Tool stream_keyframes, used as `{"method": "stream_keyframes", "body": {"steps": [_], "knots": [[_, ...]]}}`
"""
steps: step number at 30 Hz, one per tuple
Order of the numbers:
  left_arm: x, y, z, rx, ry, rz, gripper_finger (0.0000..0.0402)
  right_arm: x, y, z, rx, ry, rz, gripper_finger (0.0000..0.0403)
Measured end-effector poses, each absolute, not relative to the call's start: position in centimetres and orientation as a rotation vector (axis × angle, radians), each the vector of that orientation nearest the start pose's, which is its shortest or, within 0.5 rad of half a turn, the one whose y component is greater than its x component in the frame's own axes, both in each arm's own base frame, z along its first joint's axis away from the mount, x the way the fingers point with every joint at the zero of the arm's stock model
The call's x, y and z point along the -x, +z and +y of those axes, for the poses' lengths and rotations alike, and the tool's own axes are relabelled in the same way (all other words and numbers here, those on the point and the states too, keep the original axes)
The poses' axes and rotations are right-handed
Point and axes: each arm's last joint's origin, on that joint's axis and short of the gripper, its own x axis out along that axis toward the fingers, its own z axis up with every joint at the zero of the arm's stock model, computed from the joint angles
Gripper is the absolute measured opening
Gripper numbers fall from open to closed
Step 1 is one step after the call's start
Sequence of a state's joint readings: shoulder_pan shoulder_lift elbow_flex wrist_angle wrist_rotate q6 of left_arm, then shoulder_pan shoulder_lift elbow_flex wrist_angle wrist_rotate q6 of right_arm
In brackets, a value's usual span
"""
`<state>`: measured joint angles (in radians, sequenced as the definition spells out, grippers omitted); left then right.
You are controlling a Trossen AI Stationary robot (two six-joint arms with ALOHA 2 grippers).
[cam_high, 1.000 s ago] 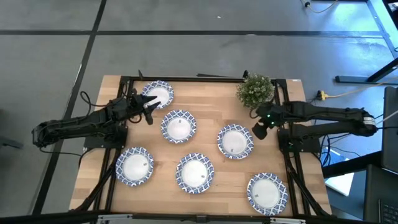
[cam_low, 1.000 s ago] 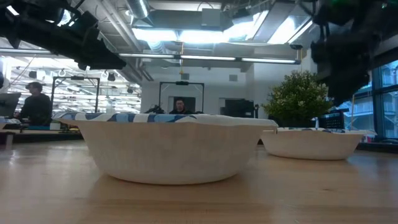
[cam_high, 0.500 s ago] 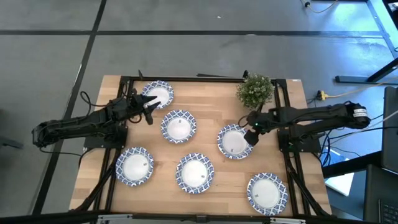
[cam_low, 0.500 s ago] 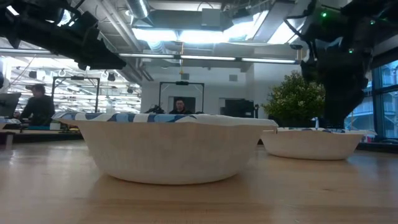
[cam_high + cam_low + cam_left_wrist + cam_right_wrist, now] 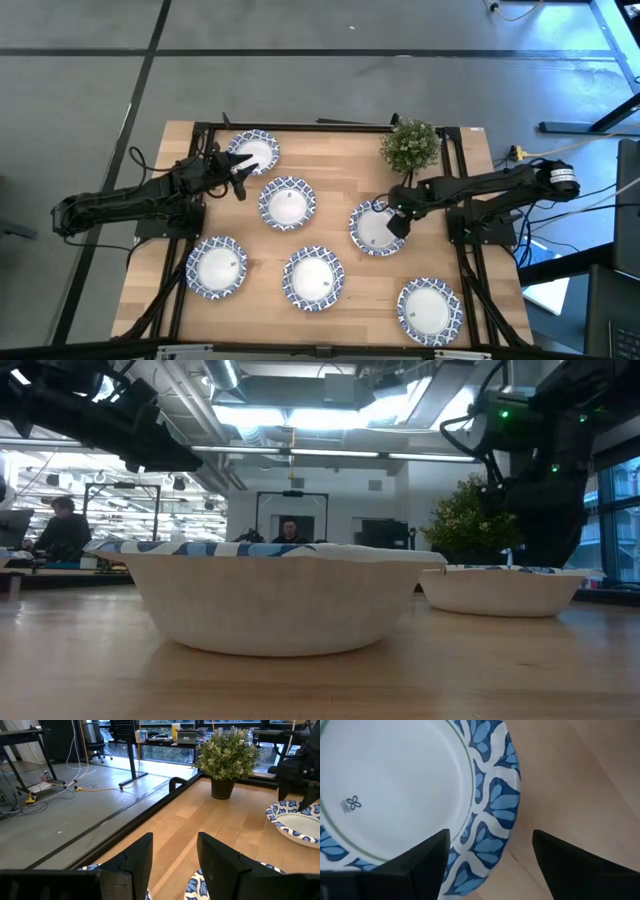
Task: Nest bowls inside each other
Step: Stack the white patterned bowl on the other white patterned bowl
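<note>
We are straddling the round white bowl's blue-patterned rim (image 5: 492,805) with the right gripper (image 5: 487,862), jaws open; lowering squarely should seat one finger inside. The left gripper (image 5: 175,857) is hovering open-jawed.

Six bowls (image 5: 287,203) lie apart on the table (image 5: 335,158) — two toward the back-left corner, three along the front; plant (image 5: 409,144) at back-right corner.

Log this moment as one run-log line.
right gripper: open, fingers straddling rim of bowl nearest plant | left gripper: open, waiting beside far-left bowl | bowls nested: none
</note>
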<state>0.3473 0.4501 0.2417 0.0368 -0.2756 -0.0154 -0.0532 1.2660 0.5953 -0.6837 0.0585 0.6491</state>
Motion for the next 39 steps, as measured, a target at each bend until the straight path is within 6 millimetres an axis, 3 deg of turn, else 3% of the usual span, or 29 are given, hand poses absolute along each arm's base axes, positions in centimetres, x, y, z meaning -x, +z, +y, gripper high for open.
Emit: {"method": "stream_keyframes", "body": {"steps": [19,28,39], "knots": [[-11.8,21.0,5.1,0.021,0.623,0.170,0.0149,-19.6,15.2,-1.2,-0.527,-0.512,1.260,0.0093],[-11.8,21.0,5.1,0.022,0.623,0.169,0.0149,-20.8,16.1,-1.4,-0.531,-0.479,1.168,0.0073],[-11.8,21.0,5.1,0.023,0.623,0.169,0.0149,-23.7,20.8,-2.6,-0.481,-0.418,1.005,0.0072]]}}
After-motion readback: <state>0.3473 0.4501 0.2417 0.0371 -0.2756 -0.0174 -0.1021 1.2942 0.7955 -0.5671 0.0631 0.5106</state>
